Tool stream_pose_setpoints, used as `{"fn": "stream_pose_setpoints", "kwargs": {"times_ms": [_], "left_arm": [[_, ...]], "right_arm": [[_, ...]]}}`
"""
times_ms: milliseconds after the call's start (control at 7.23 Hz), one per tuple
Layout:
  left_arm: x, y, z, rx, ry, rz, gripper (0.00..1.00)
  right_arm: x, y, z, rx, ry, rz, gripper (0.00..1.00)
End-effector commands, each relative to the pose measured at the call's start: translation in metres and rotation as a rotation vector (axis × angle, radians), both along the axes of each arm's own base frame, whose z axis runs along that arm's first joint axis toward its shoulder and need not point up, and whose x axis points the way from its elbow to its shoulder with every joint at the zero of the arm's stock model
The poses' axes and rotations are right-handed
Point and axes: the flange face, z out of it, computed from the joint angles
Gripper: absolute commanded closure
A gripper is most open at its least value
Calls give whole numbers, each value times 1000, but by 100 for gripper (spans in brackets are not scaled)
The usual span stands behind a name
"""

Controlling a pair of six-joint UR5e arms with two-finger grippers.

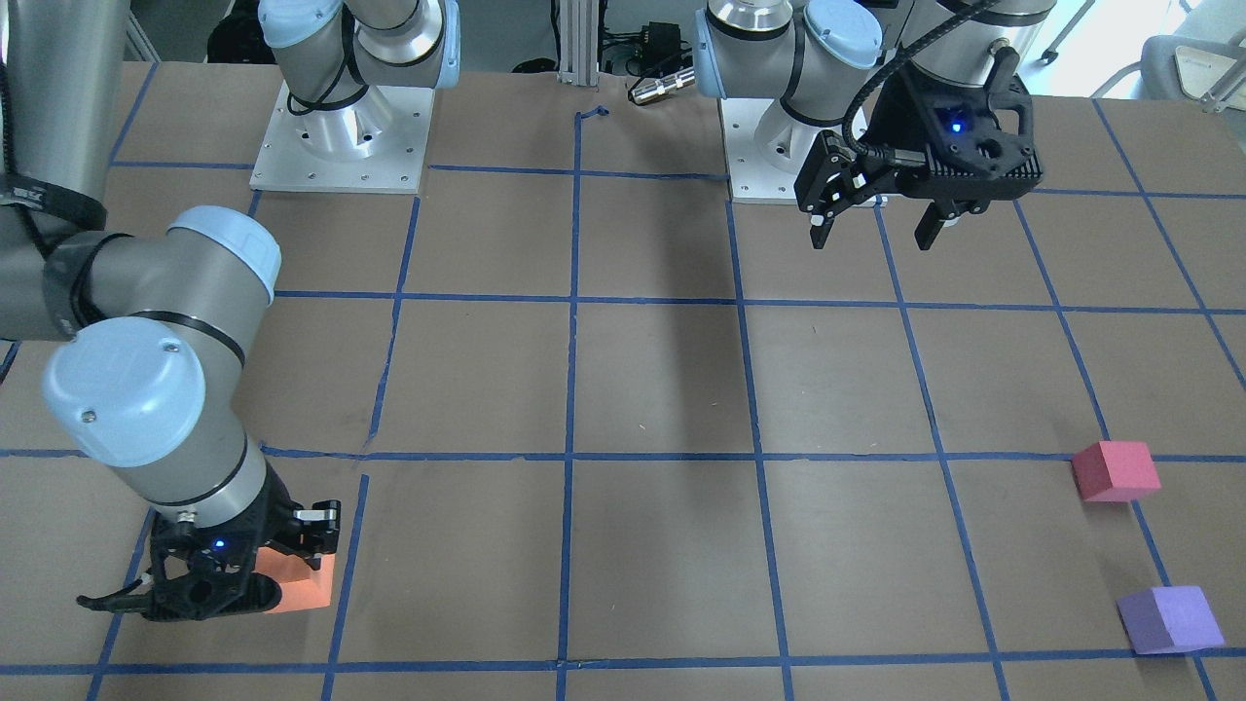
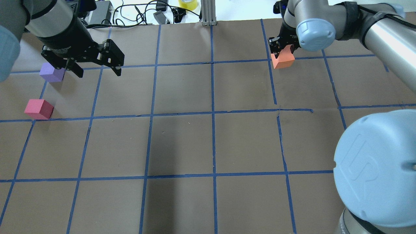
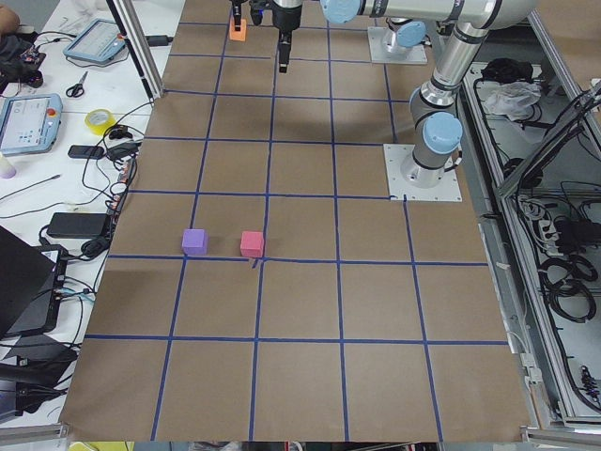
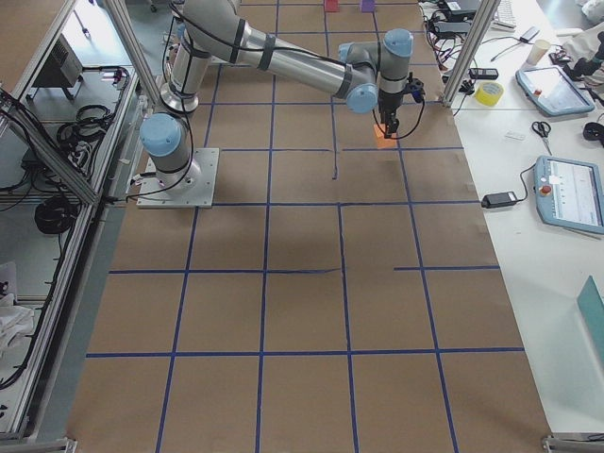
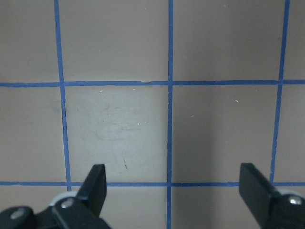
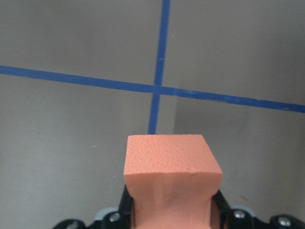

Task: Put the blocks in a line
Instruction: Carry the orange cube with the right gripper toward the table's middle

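The right gripper (image 2: 282, 49) pinches the small orange foam cube (image 2: 283, 60) near the brown tabletop's (image 2: 182, 143) far edge. A broad stretch of tabletop separates it from the purple foam cube (image 2: 51, 72) and the pinkish-red foam cube (image 2: 39, 109). The left gripper (image 2: 99, 72), spread and empty, hides the purple cube's corner in the overhead view.

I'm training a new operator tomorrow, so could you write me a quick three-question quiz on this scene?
1. Fill in: the purple block and the pinkish-red block lie on the robot's ____ side.
2. Which does the right claw grip? A) purple block B) orange block C) pinkish-red block
3. True or false: the left claw is open and empty.
Key: 1 left; 2 B; 3 true.
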Motion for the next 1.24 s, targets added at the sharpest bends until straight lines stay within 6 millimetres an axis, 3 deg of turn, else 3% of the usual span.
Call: {"fn": "stream_pose_setpoints", "kwargs": {"times_ms": [0,553,691,968,1106], "left_arm": [[0,0,0,0,0,0,0],[0,0,0,0,0,-1,0],[0,0,0,0,0,0,0],[0,0,0,0,-1,-1,0],[0,0,0,0,2,-1,0]], "right_arm": [[87,4,0,-22,-26,-3,81],[200,22,-26,-9,-75,-80,81],[220,27,-33,-4,-77,-92,80],[259,43,-25,27,-78,-127,80],[262,37,-36,34,-77,-131,80]]}}
